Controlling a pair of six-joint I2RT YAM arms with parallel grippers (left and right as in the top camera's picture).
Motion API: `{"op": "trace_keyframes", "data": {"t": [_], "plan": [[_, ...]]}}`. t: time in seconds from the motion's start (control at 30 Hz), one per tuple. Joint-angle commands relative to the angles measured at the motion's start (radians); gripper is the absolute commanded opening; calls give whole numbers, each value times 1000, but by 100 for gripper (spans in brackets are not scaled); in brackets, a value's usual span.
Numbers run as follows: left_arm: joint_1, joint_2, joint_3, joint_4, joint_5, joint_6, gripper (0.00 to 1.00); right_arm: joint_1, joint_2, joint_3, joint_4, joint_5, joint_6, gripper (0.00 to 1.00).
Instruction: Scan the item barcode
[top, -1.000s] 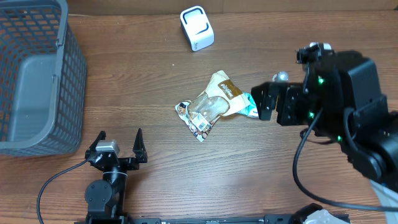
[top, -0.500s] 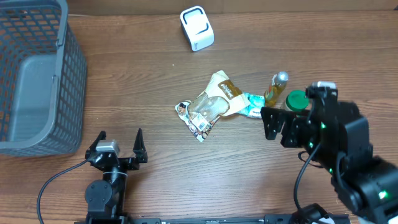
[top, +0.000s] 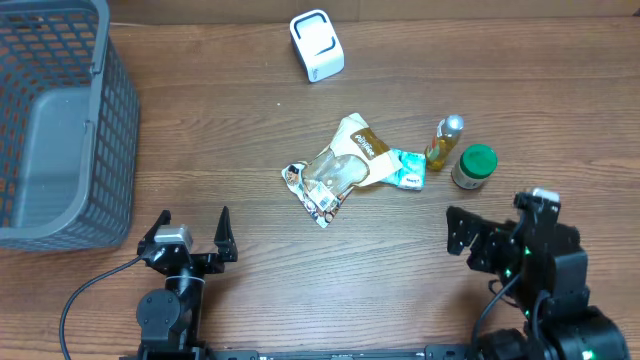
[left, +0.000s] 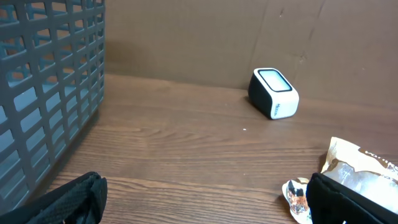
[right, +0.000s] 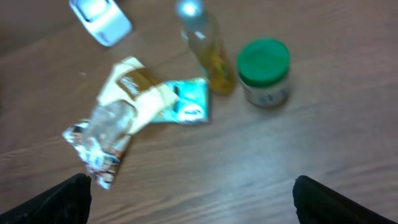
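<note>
Wooden surface, overhead: snack packet lies mid-scene, scanner far behind it; left tool and right tool both released, empty, at near edge. Left wrist: scanner far, packet right. Right wrist: packet left of bottle.

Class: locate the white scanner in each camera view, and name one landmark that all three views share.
Overhead: white scanner at top centre, beyond the snack bag.
Left wrist: scanner right of centre, at the table's far edge.
Right wrist: scanner in the top left corner, blurred, partly cut off.
Shared landmark: the snack bag, in all three.
</note>
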Motion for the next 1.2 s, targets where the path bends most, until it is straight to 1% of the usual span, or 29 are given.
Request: {"op": "trace_keyframes", "data": {"t": [0.0,0.13,0.23,0.3,0.33,0.37,0.47,0.67,0.8,0.87,1.03,1.17], "plan": [[-6,-11,-3,1,8,22,100,-17,-66,-76,8,6,4,100],[-6,-11,-3,1,8,22,100,-17,-159,-180,65,7,-1,100],[-6,-11,-3,1,8,22,100,-24,-247,-264,162,7,-19,100],[-6,-11,-3,1,8,22,99,-35,-285,-301,220,-8,-69,100],[-6,-11,-3,1,8,22,100,-49,-317,-330,283,-35,-138,100],[-6,-11,-3,1,8,22,100,-58,-335,-343,322,-55,-172,100],[-6,-11,-3,1,8,22,100,-84,-383,-376,452,-96,-238,100],[-6,-11,-3,1,8,22,99,-137,-462,-454,591,-106,-245,100],[-6,-11,-3,1,8,22,99,-171,-526,-540,686,-116,-246,100],[-6,-11,-3,0,8,22,100,-185,-535,-580,748,-141,-256,100],[-6,-11,-3,1,8,22,99,-200,-535,-648,912,-245,-345,100],[-6,-11,-3,1,8,22,99,-200,-535,-694,1017,-263,-391,100]]}}
